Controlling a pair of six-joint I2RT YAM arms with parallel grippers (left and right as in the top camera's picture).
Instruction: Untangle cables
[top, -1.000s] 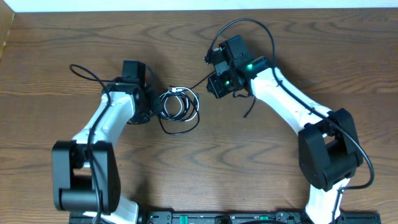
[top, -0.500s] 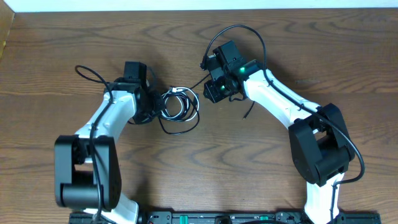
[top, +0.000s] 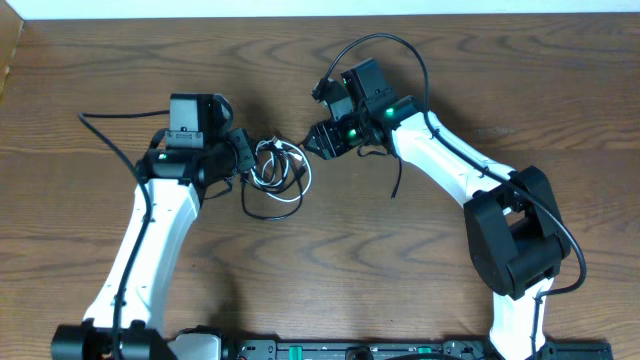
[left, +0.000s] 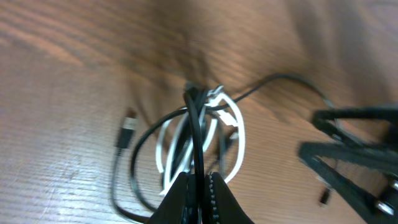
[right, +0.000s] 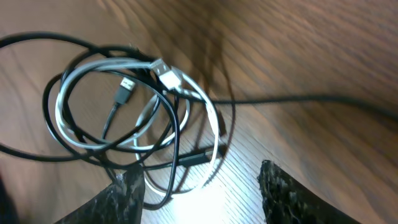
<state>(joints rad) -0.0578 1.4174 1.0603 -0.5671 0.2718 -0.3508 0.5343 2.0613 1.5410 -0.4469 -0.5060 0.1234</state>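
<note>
Left pincer (left: 198, 188) clamps the black cable (left: 196, 127) among white cable (left: 240, 134) loops (both tangled together) on the wooden counter (left: 56, 81); right pincer (right: 199, 179) hovers open nearby

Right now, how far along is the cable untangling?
Nothing looks separated yet: the black cable and white cable lie coiled through each other. In hand: the left pincer is shut on black cable strands, and the right pincer is open, facing the coils. Left to do: pulling the two apart.
</note>
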